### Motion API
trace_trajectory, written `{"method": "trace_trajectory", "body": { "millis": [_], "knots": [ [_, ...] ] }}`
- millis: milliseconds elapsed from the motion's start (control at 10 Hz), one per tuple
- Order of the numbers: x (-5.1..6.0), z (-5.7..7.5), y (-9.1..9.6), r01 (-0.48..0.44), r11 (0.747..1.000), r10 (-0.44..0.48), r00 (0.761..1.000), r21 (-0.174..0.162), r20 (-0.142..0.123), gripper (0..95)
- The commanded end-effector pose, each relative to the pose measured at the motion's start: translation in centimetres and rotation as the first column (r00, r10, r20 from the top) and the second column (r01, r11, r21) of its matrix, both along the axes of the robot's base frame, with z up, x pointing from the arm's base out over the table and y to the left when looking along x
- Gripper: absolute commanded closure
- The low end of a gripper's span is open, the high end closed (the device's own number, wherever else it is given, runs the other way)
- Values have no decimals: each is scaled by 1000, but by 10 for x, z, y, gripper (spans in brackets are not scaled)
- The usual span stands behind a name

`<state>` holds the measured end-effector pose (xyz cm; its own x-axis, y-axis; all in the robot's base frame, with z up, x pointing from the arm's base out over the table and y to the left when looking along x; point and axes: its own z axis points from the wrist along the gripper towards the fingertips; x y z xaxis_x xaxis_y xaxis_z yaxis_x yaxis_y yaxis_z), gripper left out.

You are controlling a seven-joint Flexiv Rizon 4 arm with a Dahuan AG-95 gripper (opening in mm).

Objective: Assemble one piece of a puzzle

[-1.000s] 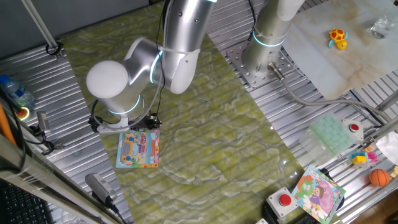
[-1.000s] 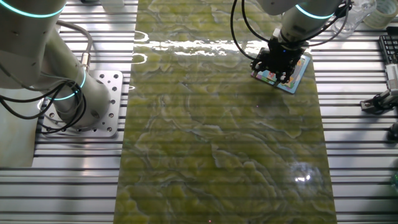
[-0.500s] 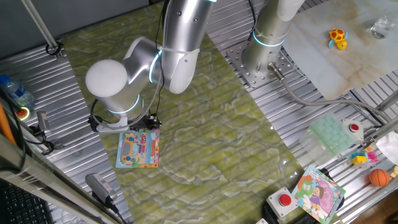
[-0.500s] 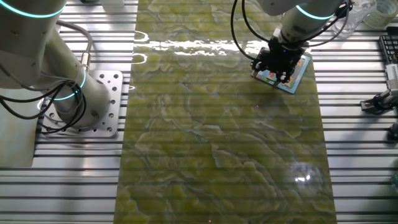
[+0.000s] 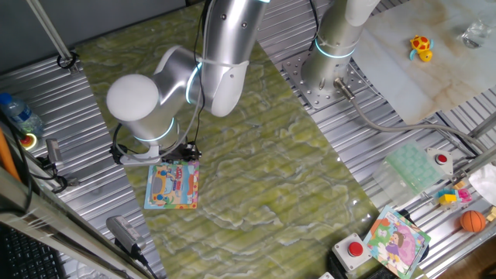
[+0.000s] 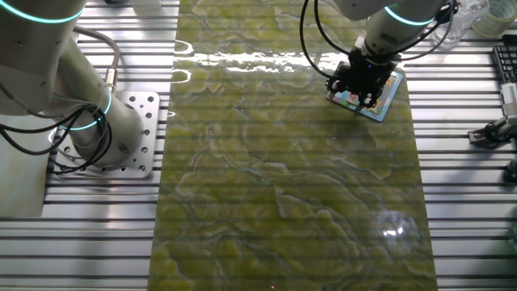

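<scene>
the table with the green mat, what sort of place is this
Probably a robot lab workcell: a silver robot arm bolted to a slotted aluminium table, red emergency-stop buttons, and a square light-blue-bordered cartoon puzzle as a test item.

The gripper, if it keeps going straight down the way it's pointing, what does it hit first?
Most likely the puzzle: the gripper points down over its edge. Whether they already touch, I cannot tell.

From my console I saw a second square board with a purple-and-green cartoon (image 5: pixel 397 241) near the red button (image 5: pixel 355 249), an orange ball (image 5: pixel 472 221) beside small toys, a yellow toy (image 5: pixel 421 46) on the pale slab, and a bottle (image 5: pixel 21 115).
</scene>
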<state>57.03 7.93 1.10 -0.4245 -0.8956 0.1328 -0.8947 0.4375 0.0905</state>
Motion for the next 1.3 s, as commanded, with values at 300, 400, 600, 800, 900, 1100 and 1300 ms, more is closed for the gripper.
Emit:
{"method": "trace_trajectory", "body": {
  "millis": [300, 400, 600, 800, 900, 1100, 1300],
  "knots": [
    [1, 0, 1, 3, 1000, -3, 1000, 4, -1, 380],
    [1, 0, 1, 2, 1000, -2, 1000, 2, -1, 380],
    [1, 0, 1, -4, 1000, 4, 1000, -2, -1, 380],
    [1, 1, 0, -11, 1000, 11, 1000, -6, -2, 380],
    [2, 2, -1, -15, 1000, 15, 1000, -9, -4, 380],
    [1, 8, -1, -10, 1000, 9, 1000, -19, -16, 380],
    [-1, 15, 1, 12, 1000, -12, 1000, -1, -20, 380]
  ]
}}
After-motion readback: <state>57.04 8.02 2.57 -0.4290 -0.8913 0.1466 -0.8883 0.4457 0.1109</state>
